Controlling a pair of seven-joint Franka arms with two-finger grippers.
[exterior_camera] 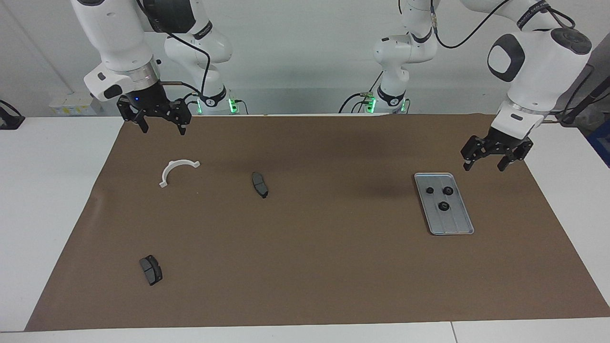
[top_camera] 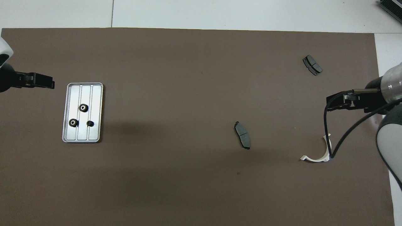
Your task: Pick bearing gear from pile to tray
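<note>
Only the facing view shows both grippers' jaws apart and empty: left gripper (exterior_camera: 491,164) above the mat (exterior_camera: 333,267) at the tray's (exterior_camera: 460,227) one o'clock, right gripper (exterior_camera: 162,125) waiting. Three gears (top_camera: 82,108) lie in the tray.

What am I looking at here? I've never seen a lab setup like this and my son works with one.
Two white robot arms stand at a table covered by a brown mat. One picture faces them from across the table; the other looks down from above their end. The left gripper hangs open and empty near the metal tray, which holds three small black gears. The right gripper waits, open and empty, over the mat's edge near a white half-ring. Two dark brake pads lie loose on the mat. Nothing is held.
</note>
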